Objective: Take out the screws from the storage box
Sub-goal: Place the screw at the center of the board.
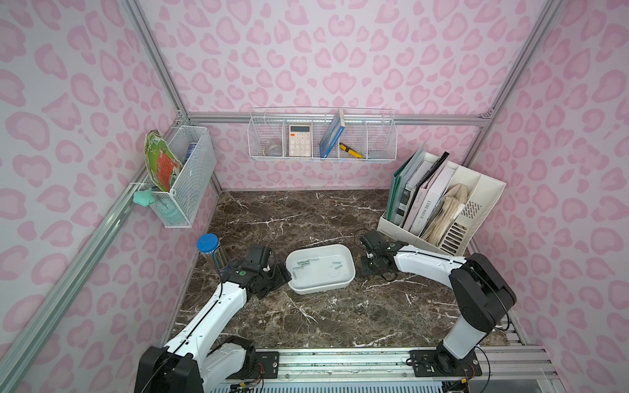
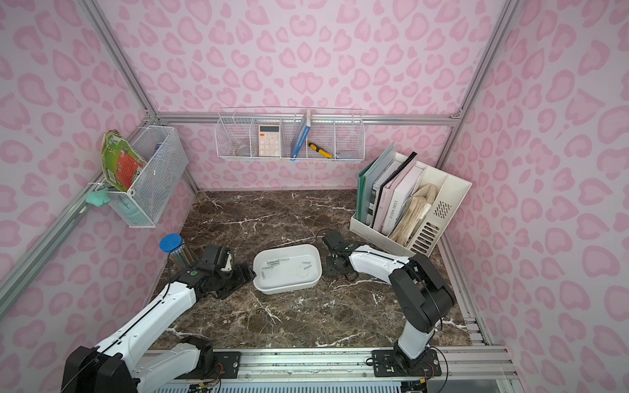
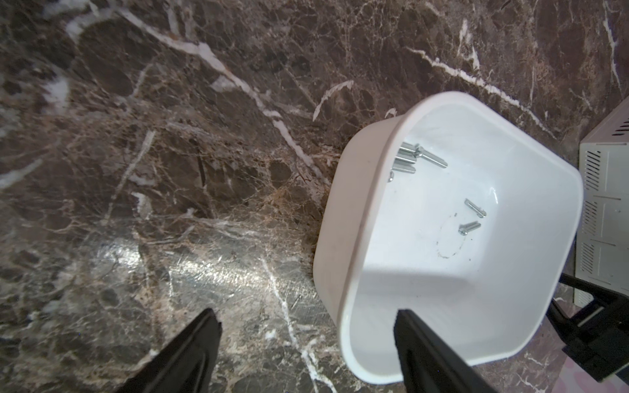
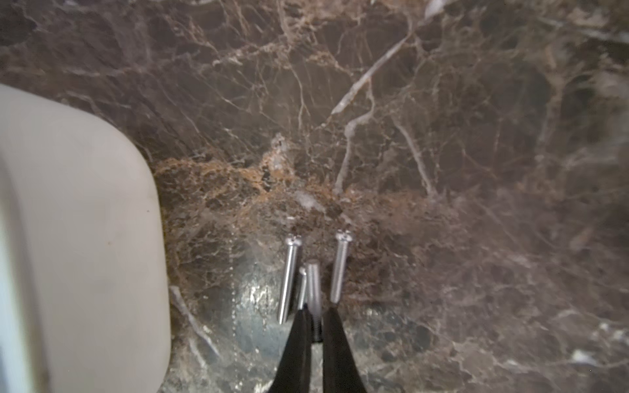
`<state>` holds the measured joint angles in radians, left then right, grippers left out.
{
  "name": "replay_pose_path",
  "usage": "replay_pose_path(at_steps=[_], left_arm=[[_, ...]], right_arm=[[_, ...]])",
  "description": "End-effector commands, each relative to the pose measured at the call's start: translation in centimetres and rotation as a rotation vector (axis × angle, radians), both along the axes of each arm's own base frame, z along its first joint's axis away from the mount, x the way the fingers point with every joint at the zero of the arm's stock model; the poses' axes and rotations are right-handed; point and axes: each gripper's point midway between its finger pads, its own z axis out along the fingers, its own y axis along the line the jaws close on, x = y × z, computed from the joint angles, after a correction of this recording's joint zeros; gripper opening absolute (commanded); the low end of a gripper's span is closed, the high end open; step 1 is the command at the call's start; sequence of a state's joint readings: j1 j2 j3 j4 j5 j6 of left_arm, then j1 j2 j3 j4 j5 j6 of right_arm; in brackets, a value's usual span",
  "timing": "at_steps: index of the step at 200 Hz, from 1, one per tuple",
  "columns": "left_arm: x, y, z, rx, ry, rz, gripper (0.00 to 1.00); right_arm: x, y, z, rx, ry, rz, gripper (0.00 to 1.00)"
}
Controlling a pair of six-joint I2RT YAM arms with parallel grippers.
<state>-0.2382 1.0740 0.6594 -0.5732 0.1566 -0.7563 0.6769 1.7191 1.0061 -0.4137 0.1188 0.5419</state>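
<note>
The storage box [image 1: 320, 289] is a shallow white tray on the dark marble table, seen in both top views, with its wall in the left wrist view [image 3: 335, 238]. Several screws [image 3: 410, 158] lie bunched near one wall, and two more screws [image 3: 471, 217] lie apart on its floor. My left gripper [image 3: 306, 316] is open at the box's left corner, one finger inside the rim and one outside. My right gripper [image 4: 315, 311], low over the table right of the box [image 4: 85, 238], is shut on a screw [image 4: 313, 282]. Three other screws [image 4: 289, 279] lie on the marble beside it.
A blue-lidded jar [image 1: 211, 251] stands behind the left arm. A white file organiser [image 1: 442, 211] with folders stands at the back right, close to the right arm. Wire baskets hang on the back wall [image 1: 321, 136] and the left wall [image 1: 180, 177].
</note>
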Motion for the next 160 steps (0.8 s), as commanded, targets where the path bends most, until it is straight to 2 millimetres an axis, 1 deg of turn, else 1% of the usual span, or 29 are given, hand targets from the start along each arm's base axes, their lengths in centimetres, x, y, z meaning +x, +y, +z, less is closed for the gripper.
replay_pose_path(at_steps=[1,14,40,70,105,124,148,160], left_arm=[[-0.1,0.1,-0.1,0.007,0.007,0.002,0.85],[-0.1,0.1,0.0,0.005,0.002,0.002,0.85],[-0.1,0.1,0.2,0.003,-0.002,0.000,0.85],[-0.2,0.1,0.2,0.002,-0.002,0.001,0.85],[-0.2,0.1,0.3,0.001,-0.003,0.001,0.85],[-0.2,0.1,0.3,0.000,-0.005,0.002,0.85],[-0.3,0.1,0.1,0.000,-0.001,0.005,0.85],[-0.4,0.1,0.1,0.001,0.002,0.005,0.85]], right_arm=[[0.2,-0.3,-0.1,-0.021,-0.002,-0.016,0.09],[0.2,-0.4,-0.1,-0.020,-0.002,-0.019,0.10],[0.3,-0.1,0.6,-0.003,-0.015,-0.018,0.15],[0.6,0.6,2.3,0.026,-0.047,-0.008,0.23],[0.8,1.0,4.3,0.041,-0.080,-0.002,0.24],[0.7,2.6,5.9,0.077,-0.123,0.050,0.24],[0.1,6.1,7.7,0.138,-0.185,0.170,0.26],[-0.4,8.1,8.1,0.152,-0.204,0.238,0.29]])
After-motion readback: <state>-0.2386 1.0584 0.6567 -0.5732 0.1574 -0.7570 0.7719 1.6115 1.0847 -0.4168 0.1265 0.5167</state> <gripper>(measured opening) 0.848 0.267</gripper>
